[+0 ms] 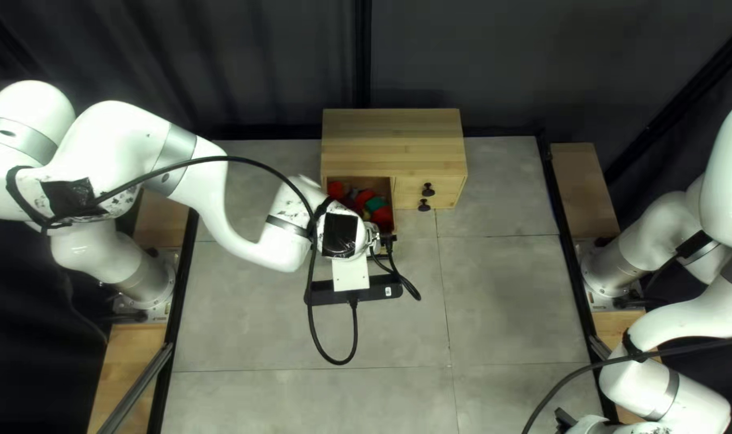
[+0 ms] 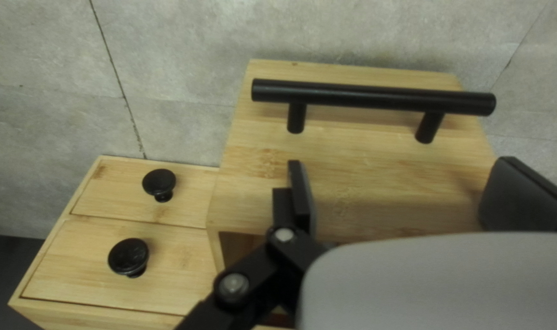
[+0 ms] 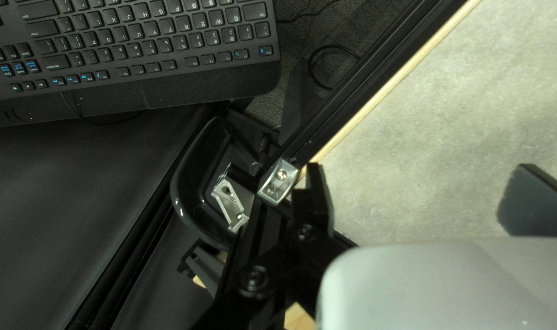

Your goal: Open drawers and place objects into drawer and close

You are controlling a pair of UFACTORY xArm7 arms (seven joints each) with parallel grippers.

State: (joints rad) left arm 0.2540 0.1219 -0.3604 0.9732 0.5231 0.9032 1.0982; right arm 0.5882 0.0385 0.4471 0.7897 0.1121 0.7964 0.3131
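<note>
Table edges: A black rail [image 1: 573,265] bounded the grey tabletop [image 1: 302,337] on the right arm's side, and another [image 1: 181,281] ran along the left arm's side.
Room to move: Grey tabletop reached from the cabinet [image 1: 390,137] toward the near edge and spread between the cabinet and the right-hand rail.
Cabinet: It stood at the far edge, before the dark curtain [image 1: 462,56].
Overhead: A black cable [image 1: 253,163] looped over the left arm and hung down beside its wrist.
Right-side edge: In the right wrist view, a metal bracket [image 3: 278,181] sat on the rail near a curved black handle [image 3: 182,189]. A keyboard [image 3: 144,46] lay beyond the table's edge.
Writing: The keyboard's keys bore small pale and blue markings.
Large drawer [image 2: 352,162]: It was pulled out on the cabinet's left side, with red and green objects [image 1: 374,205] inside.
Small drawers [image 2: 187,189]: Both were closed, each with a round black knob [image 2: 159,182].
Left gripper [image 1: 388,239]: Spread apart and grasping nothing. It was over the large drawer's front, with the black bar handle [image 2: 370,96] ahead of its fingers.
Right gripper [image 1: 565,418]: Parted, holding nothing, near the table's near right corner, well apart from the drawers.
</note>
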